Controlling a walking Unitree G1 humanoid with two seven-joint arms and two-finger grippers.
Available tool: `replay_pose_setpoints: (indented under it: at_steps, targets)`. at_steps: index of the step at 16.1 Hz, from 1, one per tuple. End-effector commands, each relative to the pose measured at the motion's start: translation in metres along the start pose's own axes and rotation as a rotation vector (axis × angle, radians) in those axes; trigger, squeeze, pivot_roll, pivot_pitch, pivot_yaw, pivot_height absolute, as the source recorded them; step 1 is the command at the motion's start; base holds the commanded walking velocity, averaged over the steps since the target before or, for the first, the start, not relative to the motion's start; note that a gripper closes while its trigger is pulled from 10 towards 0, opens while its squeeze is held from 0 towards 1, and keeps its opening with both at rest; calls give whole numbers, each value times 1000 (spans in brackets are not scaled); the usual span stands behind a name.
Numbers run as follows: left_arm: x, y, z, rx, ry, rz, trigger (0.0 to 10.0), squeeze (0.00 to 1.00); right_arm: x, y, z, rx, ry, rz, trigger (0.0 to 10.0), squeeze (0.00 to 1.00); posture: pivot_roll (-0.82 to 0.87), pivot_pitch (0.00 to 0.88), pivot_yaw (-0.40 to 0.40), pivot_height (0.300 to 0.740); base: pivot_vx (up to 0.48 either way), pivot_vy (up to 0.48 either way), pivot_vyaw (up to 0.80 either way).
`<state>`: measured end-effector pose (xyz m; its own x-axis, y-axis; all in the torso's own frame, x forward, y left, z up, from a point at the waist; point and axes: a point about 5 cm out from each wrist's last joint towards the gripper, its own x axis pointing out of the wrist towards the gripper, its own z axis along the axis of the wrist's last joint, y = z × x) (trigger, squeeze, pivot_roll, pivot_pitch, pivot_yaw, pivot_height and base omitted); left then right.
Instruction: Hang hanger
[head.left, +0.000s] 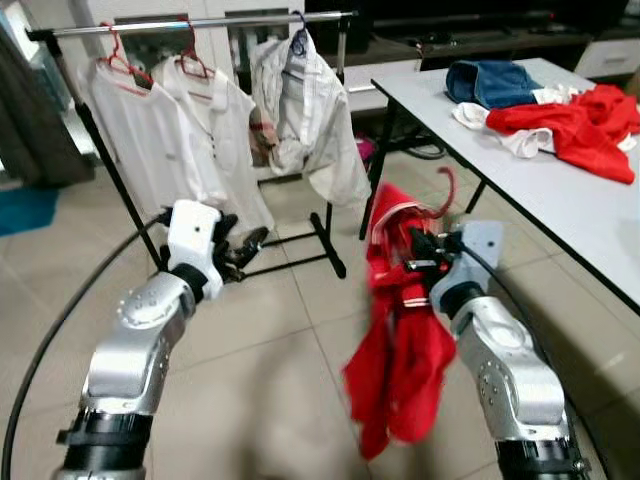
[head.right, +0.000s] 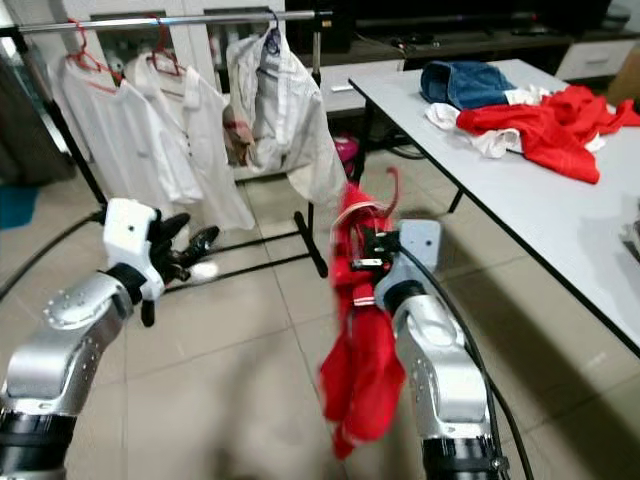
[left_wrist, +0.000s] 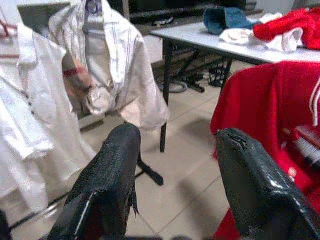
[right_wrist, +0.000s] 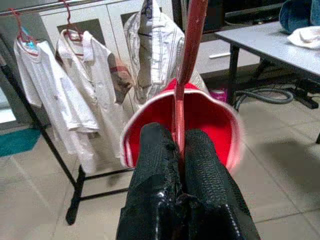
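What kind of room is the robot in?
Probably a room in a home used for laundry. White shirts hang on a clothes rack, loose clothes lie on a white table, and the right gripper holds a red garment on a hanger.

- No text, label, brand, number or sign can be read in any view.
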<state>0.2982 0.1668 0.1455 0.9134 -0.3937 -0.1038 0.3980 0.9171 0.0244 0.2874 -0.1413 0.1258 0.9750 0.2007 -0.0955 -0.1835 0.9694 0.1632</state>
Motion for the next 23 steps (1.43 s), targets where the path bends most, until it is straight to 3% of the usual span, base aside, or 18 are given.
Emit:
replay_pose_setpoints:
  at_steps: [1, 5, 8, 19, 21, 23]
  targets:
    - [5, -8, 3, 4, -10, -30, 10000, 0, 2, -7, 15, -14, -58, -20, 10000, 0, -84, 0, 2, 740, 322, 0, 0]
    - [-1, -7, -3, 7, 11, -33, 10000, 0, -4, -10, 7, -5, -40, -45, 10000, 0, -78, 0, -1, 740, 326, 0, 0]
    - [4, -8, 1, 11, 8, -42, 10000, 0, 3, -9, 14, -9, -55, -41, 10000, 0, -77, 0, 13, 740, 326, 0, 0]
    - [2, -7, -3, 14, 24, -37, 10000, 0, -3, -9, 8, 10, -41, -55, 10000, 0, -84, 0, 7, 740, 326, 0, 0]
    - [7, -8, 1, 17, 11, -43, 10000, 0, 3, -9, 16, -3, -60, -47, 10000, 0, -86, 0, 15, 740, 330, 0, 0]
    - [3, -9, 0, 20, 19, -55, 10000, 0, 1, -13, 16, 2, -65, -61, 10000, 0, -78, 0, 13, 740, 334, 0, 0]
